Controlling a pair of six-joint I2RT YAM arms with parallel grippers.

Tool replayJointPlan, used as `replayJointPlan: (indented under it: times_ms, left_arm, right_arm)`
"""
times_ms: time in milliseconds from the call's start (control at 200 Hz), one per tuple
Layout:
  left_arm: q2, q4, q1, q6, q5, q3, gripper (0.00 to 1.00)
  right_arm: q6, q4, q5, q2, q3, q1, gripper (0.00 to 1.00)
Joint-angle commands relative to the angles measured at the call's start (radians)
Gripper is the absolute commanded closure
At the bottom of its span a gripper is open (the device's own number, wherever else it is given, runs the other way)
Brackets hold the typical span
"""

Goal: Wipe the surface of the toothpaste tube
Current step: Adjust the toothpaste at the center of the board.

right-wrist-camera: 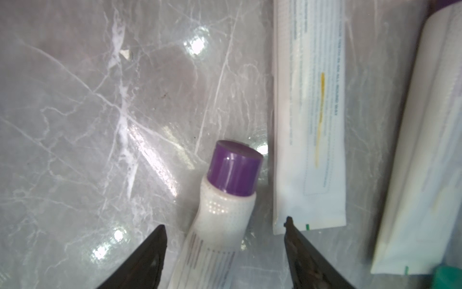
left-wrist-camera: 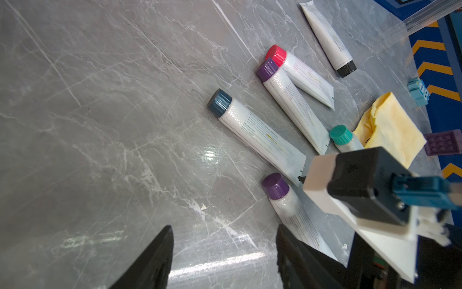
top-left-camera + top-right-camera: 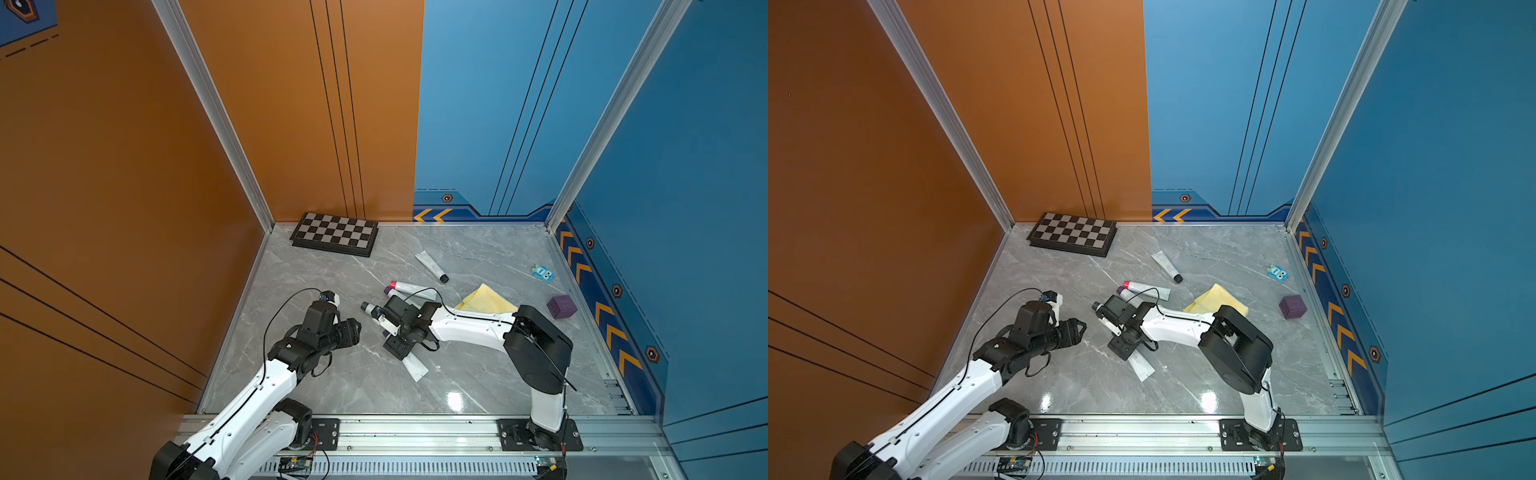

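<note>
Two open jaws of the right tool point(image 1: 225, 222) straddled the purple-capped toothpaste tube point(image 1: 225, 207); we judged it light, soft, slippery, best pinched near its shoulder.

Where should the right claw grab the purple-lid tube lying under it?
Pinch the tube at its plump neck, just behind the purple cap, coming straight down. It lies flat on the table, and the open right claw straddles it there.

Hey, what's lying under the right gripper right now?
A purple-capped toothpaste tube lies on the marble table, between the open jaws of the right gripper. In both top views the gripper covers the tube's neck.
</note>
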State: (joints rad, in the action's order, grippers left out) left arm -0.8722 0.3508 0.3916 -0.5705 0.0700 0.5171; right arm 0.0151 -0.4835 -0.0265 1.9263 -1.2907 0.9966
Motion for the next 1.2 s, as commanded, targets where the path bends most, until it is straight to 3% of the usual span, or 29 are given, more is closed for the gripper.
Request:
replayJointPlan:
  times_ms: [0, 150, 430, 621, 956, 1196]
  left_arm:
    - [-0.012, -0.035, -0.001, -0.014, 0.054, -0.023, 0.33]
    - [-0.053, -0.062, 0.024, -0.01, 0.064, -0.016, 0.32]
    - [-0.09, -0.086, 0.036, -0.002, 0.087, 0.002, 0.31]
    - [-0.176, -0.151, 0.095, -0.011, 0.076, 0.008, 0.31]
    - [-0.349, -0.319, 0.233, -0.06, 0.051, 0.007, 0.3]
    - [-0.274, -0.306, 0.249, -0.07, 0.012, -0.058, 0.31]
  right_arm:
    - [0.018, 0.009, -0.029, -0.01, 0.022, 0.012, 0.29]
    - [0.039, 0.042, -0.036, -0.042, 0.047, 0.004, 0.34]
    - [0.069, 0.017, 0.017, -0.092, 0.127, 0.013, 0.33]
    - [0.085, 0.012, 0.007, -0.173, 0.189, -0.036, 0.33]
    - [0.095, 0.019, 0.004, -0.192, 0.213, -0.052, 0.33]
    - [0.099, 0.019, 0.031, -0.192, 0.22, -0.055, 0.33]
